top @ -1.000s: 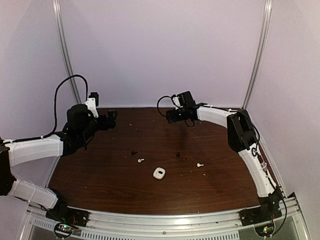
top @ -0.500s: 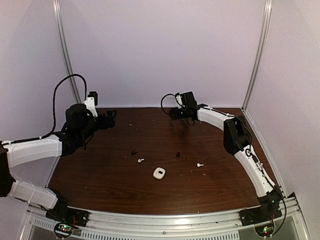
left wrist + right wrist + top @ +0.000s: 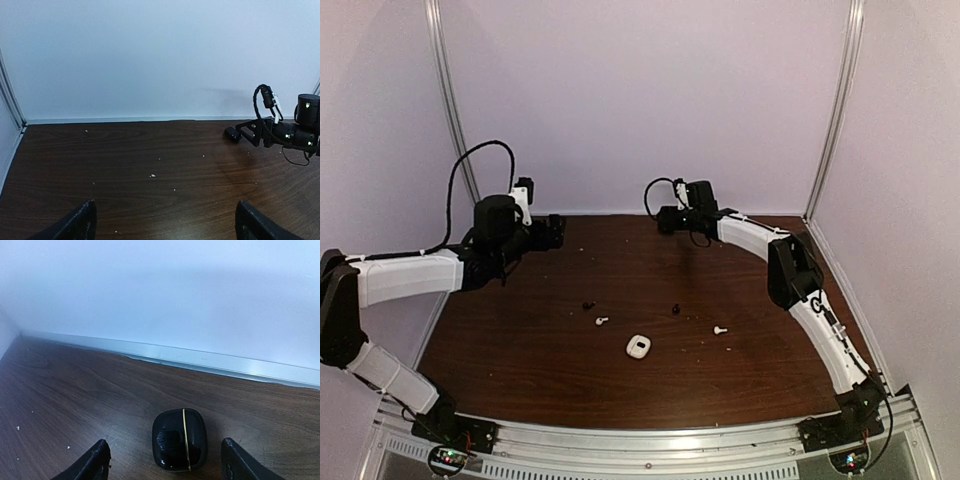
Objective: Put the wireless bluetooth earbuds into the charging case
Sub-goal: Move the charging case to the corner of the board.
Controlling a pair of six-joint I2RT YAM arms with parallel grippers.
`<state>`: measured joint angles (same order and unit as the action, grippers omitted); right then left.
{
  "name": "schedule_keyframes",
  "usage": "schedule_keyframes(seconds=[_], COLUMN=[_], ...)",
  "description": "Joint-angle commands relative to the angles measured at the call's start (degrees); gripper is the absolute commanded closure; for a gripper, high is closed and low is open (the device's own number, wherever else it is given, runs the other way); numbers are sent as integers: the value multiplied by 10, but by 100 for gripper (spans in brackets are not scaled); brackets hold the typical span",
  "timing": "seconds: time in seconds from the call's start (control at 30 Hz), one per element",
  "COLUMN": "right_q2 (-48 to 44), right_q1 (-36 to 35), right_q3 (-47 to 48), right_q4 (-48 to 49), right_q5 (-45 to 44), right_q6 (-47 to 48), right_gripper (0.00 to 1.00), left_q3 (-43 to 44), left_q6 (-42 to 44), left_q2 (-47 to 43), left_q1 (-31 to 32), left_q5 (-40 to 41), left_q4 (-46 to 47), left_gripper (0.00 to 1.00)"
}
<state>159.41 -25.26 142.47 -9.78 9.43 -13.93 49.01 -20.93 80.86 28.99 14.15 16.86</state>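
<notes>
since a second ago the right arm [image 3: 800, 285] has stretched further out toward the far edge and its fingers [image 3: 97, 462] have drawn in a bit. the left arm [image 3: 410, 278] has shifted slightly toward the middle.

the right hand [image 3: 664, 218] is low over the surface [image 3: 520, 345], fingers apart, one on each side of the black charging case [image 3: 180, 439]. there's a gap showing on both sides, so nothing's gripped yet. the left hand [image 3: 553, 231] is spread wide with nothing in it, out at the far left.

my read is that the step is picking up that black case. it looks glossy and rounded, so i'd keep it centred, get low enough to catch its fattest part, and close slowly so it doesn't squirt out. a thin gold line [image 3: 184, 437] runs near-to-far down it, can't tell if that's the lid seam.

room-wise, the case sits near the far wall [image 3: 640, 100] and the rail [image 3: 210, 362] at its foot, so there's not much space to push forward. better to lift and pull back toward the near side.

the middle of the surface is open. the earbuds lie well apart from the case, down in the near middle:
- left black earbud [image 3: 588, 304]
- right black earbud [image 3: 677, 309]
- left white earbud [image 3: 601, 321]
- right white earbud [image 3: 720, 329]

the white case [image 3: 638, 346] is just near of them. i'd stay high when passing over that lot.
</notes>
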Motion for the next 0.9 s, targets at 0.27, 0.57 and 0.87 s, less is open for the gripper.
schedule_keyframes(seconds=[0.27, 0.57, 0.87], right_q2=[42, 92, 113], right_q1=[56, 56, 28], right_q3=[-18, 1, 12], right_q4=[159, 215, 219], right_q5=[131, 160, 179], right_q6=[-273, -401, -427], right_gripper=[16, 19, 20], left_q3=[126, 205, 198], left_q6=[-12, -39, -42], left_q2=[132, 224, 225], left_q1=[-42, -66, -71], left_q5=[-141, -204, -170], left_q4=[-15, -14, -42], left_gripper=[2, 2, 2])
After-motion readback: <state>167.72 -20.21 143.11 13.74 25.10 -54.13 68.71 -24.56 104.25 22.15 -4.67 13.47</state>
